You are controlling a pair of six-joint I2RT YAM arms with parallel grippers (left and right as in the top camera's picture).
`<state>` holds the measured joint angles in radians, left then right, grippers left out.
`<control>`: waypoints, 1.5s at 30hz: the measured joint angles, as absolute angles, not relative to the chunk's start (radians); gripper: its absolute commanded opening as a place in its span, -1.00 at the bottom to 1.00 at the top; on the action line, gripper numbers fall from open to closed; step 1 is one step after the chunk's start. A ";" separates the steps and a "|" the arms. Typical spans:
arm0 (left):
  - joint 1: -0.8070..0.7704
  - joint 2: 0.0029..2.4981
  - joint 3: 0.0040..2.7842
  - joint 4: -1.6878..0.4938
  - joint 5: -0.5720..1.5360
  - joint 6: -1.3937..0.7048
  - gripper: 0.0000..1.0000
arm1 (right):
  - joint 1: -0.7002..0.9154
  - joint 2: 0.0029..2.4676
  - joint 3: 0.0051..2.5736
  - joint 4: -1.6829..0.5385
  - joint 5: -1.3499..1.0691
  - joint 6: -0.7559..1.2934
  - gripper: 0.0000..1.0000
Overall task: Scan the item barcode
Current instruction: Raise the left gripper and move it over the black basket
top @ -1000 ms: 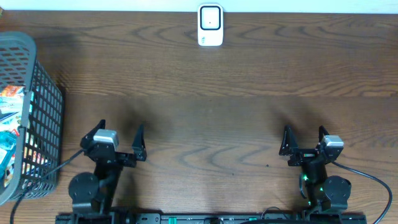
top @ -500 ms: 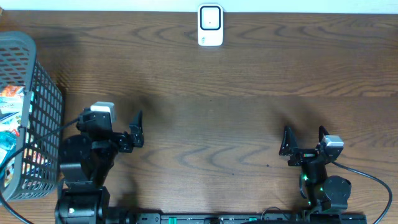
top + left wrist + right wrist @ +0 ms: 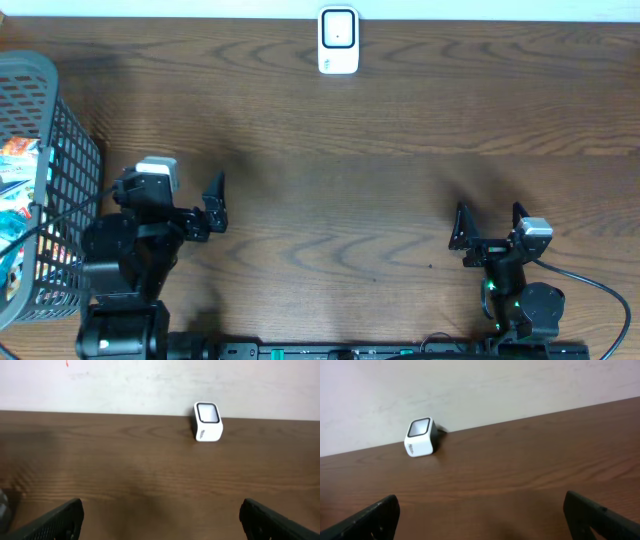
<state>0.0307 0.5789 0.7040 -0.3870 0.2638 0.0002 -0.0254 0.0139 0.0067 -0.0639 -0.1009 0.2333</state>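
**Both claws wide and empty, packets in the basket, scanner at the far edge**

The left claw (image 3: 161,511) stands wide apart with nothing between its fingers, high over the bare wood of the table (image 3: 350,150) and close beside the grey mesh basket (image 3: 78,190) at the table's left end. The right claw (image 3: 490,222) is also spread wide and holds nothing. It sits near the front edge on the right side, well apart from the left one. Colourful packets (image 3: 14,185) lie inside the basket; no barcode can be made out on them. The white scanner (image 3: 338,41) stands upright at the middle of the far edge, against the pale wall (image 3: 470,390), its dark window facing the arms, well away from both claws.
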 measured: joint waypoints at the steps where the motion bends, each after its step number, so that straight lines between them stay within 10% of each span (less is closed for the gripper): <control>1: 0.031 0.590 0.737 -0.406 0.263 0.000 0.95 | -0.025 0.014 0.007 -0.064 -0.101 0.233 0.98; 22: 0.031 0.872 1.344 -0.888 0.278 -0.001 0.95 | -0.025 0.014 0.007 -0.064 -0.101 0.233 0.98; 29: 0.049 0.966 1.456 -0.907 -0.005 -0.188 0.95 | -0.025 0.014 0.007 -0.064 -0.101 0.233 0.98; 45: 0.731 1.410 1.736 -1.242 -0.023 -0.615 0.95 | -0.025 0.014 0.007 -0.064 -0.101 0.233 0.99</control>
<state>0.7315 1.4097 1.7363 -1.2423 -0.0235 -0.6147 -0.0254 0.0139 0.0067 -0.0639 -0.1009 0.2333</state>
